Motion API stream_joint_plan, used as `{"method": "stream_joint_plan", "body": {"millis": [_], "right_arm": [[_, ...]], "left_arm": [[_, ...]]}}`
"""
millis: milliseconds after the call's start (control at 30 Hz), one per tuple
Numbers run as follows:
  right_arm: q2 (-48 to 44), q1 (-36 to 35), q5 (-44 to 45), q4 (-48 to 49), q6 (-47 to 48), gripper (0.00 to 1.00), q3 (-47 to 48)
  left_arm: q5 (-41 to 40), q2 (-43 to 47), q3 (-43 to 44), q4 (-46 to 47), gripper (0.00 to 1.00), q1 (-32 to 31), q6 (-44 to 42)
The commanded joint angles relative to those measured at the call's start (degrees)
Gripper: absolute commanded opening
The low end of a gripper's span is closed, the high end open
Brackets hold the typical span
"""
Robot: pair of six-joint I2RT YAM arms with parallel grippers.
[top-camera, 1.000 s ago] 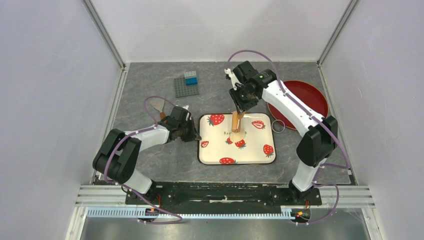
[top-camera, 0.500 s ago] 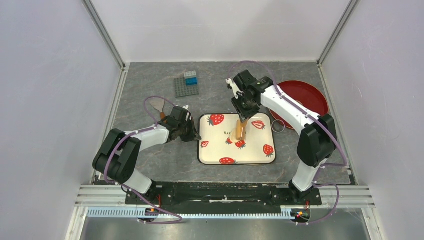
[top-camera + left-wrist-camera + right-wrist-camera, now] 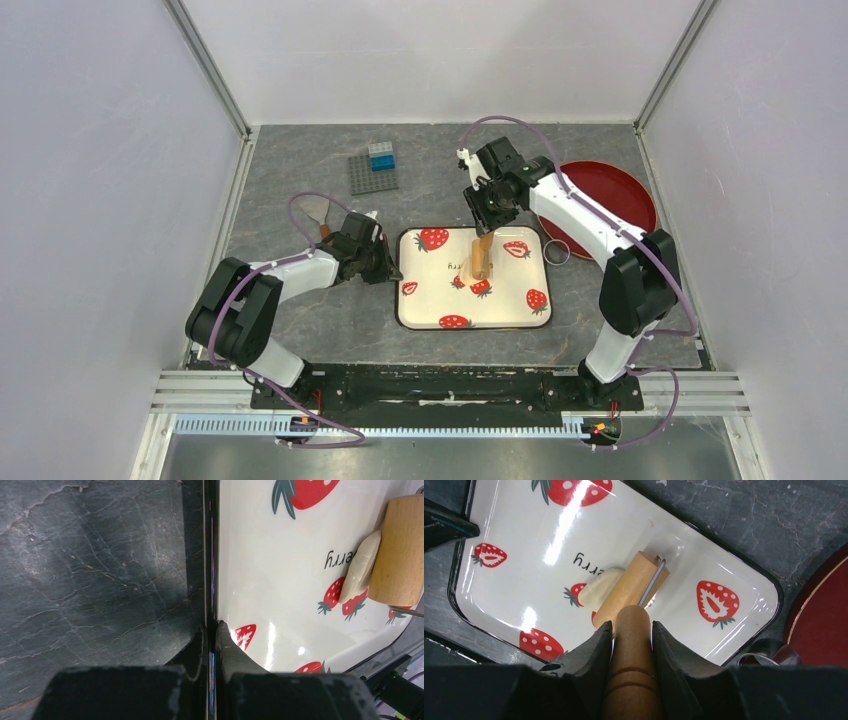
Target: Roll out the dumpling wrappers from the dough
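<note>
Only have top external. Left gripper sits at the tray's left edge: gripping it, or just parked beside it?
Observer: Gripping. The left wrist view shows the left gripper shut on the black rim of the tray.
Operator: Dough state? Can't make it out from above.
Observer: The dough is a partly flattened piece lying under the roller, its edge showing at the side.
Operator: Right grip?
Observer: The right wrist view shows the right gripper shut on the roller's wooden handle, one finger on each side.
</note>
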State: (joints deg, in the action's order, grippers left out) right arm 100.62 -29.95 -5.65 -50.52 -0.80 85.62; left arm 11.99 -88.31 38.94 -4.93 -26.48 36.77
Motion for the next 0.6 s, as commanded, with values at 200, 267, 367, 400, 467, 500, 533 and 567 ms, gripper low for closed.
{"method": "stream_joint_plan", "body": {"millis": [200, 267, 367, 400, 467, 500, 533, 567], "right_arm": [[2.1, -0.6, -4.2, 3.8, -1.9, 0.00, -9.9], [0.4, -0.6, -3.4, 4.4, -2.5, 0.00, -11.8], [-1.7, -0.8, -3.3, 5.3, -3.7, 0.00, -13.9], [-2.6, -0.8, -3.0, 5.7, -4.0, 0.00, -14.6], [-4.3, -1.0, -2.2, 6.8, -4.9, 0.00, -16.3], [-5.0, -1.0, -1.9, 7.5, -5.3, 0.00, -17.3], [-5.7, -1.0, -1.5, 8.1, -5.7, 0.00, -18.4], [-6.2, -1.0, -1.4, 8.8, -6.2, 0.00, -19.3]], "left_arm": [[-6.0, -3.8, -2.5, -7.0, 0.02, -0.6, -1.7], [-6.1, -3.9, -2.5, -7.0, 0.02, -0.6, -1.6], [-6.1, -3.9, -2.5, -7.0, 0.02, -0.6, -1.7], [-6.1, -3.9, -2.4, -7.0, 0.02, -0.6, -1.7], [-6.1, -3.8, -2.4, -7.0, 0.02, -0.6, -1.7], [-6.1, -3.8, -2.5, -7.0, 0.02, -0.6, -1.7], [-6.2, -3.9, -2.5, -7.0, 0.02, -0.6, -1.7], [-6.1, -3.9, -2.5, -7.0, 0.02, -0.6, -1.7]]}}
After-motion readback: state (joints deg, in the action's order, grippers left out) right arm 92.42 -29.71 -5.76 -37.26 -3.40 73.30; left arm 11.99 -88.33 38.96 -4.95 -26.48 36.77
